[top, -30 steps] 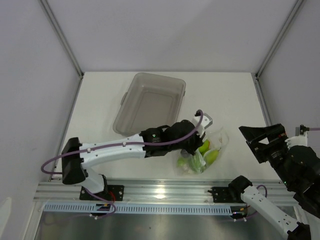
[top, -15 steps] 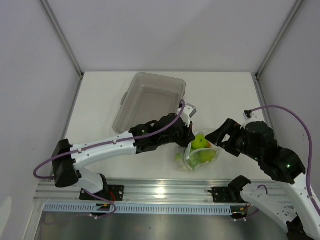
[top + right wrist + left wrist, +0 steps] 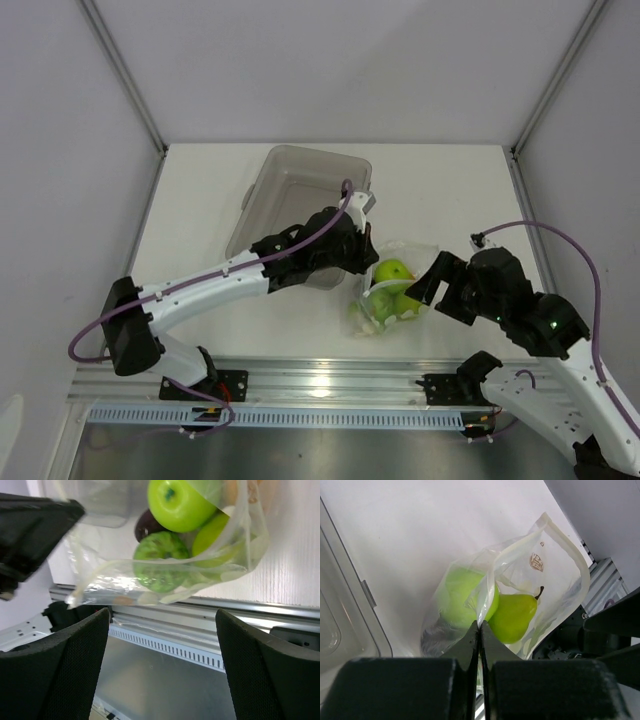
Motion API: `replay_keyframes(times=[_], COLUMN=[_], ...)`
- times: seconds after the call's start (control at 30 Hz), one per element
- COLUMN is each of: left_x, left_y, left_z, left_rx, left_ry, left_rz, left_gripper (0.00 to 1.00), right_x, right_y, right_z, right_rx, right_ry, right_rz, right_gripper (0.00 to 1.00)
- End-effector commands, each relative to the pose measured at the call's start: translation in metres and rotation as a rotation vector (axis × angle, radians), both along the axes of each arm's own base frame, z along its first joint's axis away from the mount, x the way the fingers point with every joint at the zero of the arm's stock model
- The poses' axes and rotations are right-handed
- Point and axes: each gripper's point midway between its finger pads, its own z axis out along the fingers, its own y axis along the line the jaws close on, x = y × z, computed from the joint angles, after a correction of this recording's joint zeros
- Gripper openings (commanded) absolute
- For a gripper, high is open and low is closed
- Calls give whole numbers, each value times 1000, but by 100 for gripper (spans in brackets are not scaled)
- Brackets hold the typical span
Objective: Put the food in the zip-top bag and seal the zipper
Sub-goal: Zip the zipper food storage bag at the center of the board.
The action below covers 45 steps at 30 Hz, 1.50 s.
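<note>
The zip-top bag [image 3: 418, 252] sits low centre on the tabletop [image 3: 470, 190], green food [image 3: 392, 274] inside. We see the left arm [image 3: 220, 282] reach across the near corner of the grey tray [image 3: 300, 195], with the left end effector [image 3: 362, 264] at the bag's left edge and the right end effector [image 3: 428, 284] just beside its right.

Left wrist: jaws together, clamped on bag film before a pear [image 3: 512, 617].

Right wrist: jaws wide apart, gripping nothing; an apple [image 3: 175, 500] half hides a dark purple piece [image 3: 144, 527].

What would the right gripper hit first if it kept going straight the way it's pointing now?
The zip-top bag: its clear side lies straight ahead of the open right gripper, with a green fruit just behind the plastic. Depth is unclear, so I can't say how soon.
</note>
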Motion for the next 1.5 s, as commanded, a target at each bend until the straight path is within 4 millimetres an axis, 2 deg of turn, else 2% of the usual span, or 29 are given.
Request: replay_keyframes(times=[0.0,0.2,0.27,0.3,0.37,0.47,0.53,0.57,0.63,0.67,0.77,0.8,0.87,0.9,0.93,0.97,1.03,1.1,1.13,1.2,1.33,1.4,1.47], left_x=[5,4,2,0,-1,-8,-11,-13,-18,-22,-31,-37,-45,-50,-56,-60,-64,-65,-65,-60,-46,-38,-33], left_y=[2,12,13,15,17,18,20,20,24,28,26,31,29,31,29,29,27,27,27,31,36,39,41], left_z=[13,9,11,5,7,7,4,7,-2,-13,-15,-29,-29,-36,-36,-41,-37,-37,-34,-32,-18,-10,-2], left_rx=[-50,-54,-62,-56,-63,-74,-73,-85,-75,-63,-105,-95,-118,-116,-120,-118,-149,-170,-177,-179,-206,-222,-247], left_ry=[1,10,11,19,19,28,35,35,57,75,108,129,141,157,161,174,188,196,194,186,147,134,129], left_rz=[6,1,-5,-11,-7,-35,-41,-46,-51,-52,-68,-70,-76,-75,-87,-89,-91,-80,-76,-37,47,101,138], left_gripper=[1,1,1,1,1,1,1,1,1,1,1,1,1,1,1,1,1,1,1,1,1,1,1], right_x=[-3,3,9,15,18,29,37,42,50,54,68,79,84,93,97,100,107,108,110,110,104,91,74], right_y=[7,12,11,15,20,29,31,30,29,29,30,33,43,50,55,60,73,75,77,63,35,26,27], right_z=[-13,-47,-59,-59,-80,-94,-93,-91,-88,-85,-85,-85,-82,-72,-78,-78,-71,-68,-54,-47,-3,16,29], right_rx=[11,-10,-22,-9,-20,-26,-31,-34,-42,-42,-26,-18,-3,11,7,4,26,-6,-19,-102,-164,-144,-96], right_ry=[25,64,60,43,93,108,82,70,43,33,31,28,23,-5,22,18,21,17,-18,-44,-150,-190,-223], right_rz=[32,29,3,5,12,18,17,9,9,8,28,29,88,107,132,156,210,240,246,219,146,135,172], right_gripper=[88,94,95,95,95,96,98,98,99,99,100,99,100,99,99,99,99,99,99,99,99,100,99])
